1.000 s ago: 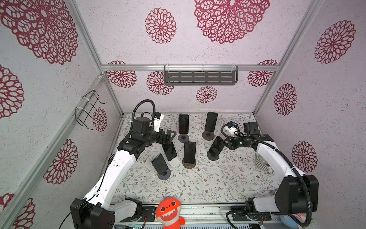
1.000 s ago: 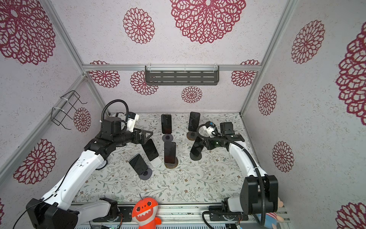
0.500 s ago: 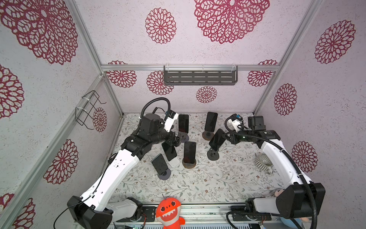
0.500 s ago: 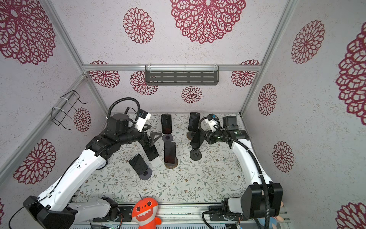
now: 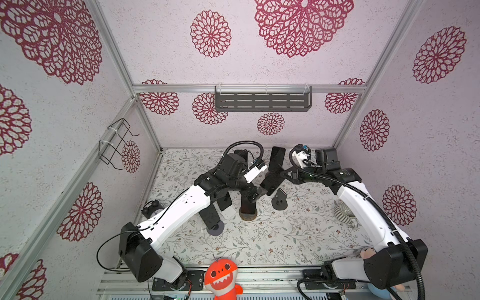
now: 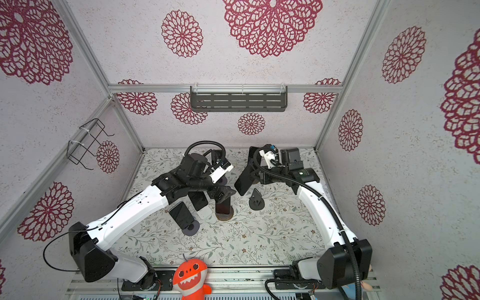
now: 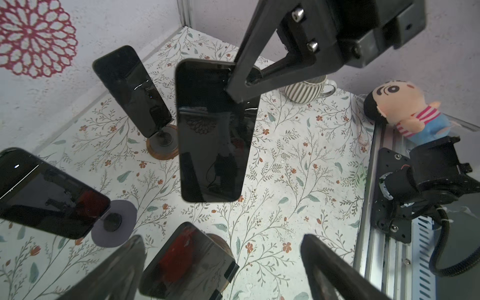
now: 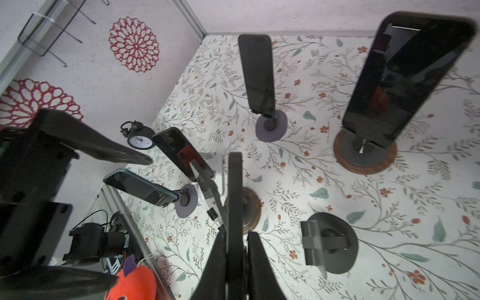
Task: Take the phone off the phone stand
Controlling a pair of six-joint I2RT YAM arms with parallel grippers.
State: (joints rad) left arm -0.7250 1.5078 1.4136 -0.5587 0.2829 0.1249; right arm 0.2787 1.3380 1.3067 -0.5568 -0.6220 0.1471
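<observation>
Right pincer (image 5: 285,174) clamps the phone (image 5: 270,181), its lower edge clear of the empty stand (image 5: 279,202); left pincer (image 5: 257,194) gapes alongside.

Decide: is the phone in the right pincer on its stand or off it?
Off. The right pincer is shut on the phone, holding it in the air; the grey stand nearby sits empty.

Nothing readable is showing up anywhere right now. The little clock (image 8: 140,141) is facing us, but its numerals are blurring out, and a tiny white mark (image 5: 340,172) on the right arm (image 5: 355,200) is reading too small.
</observation>
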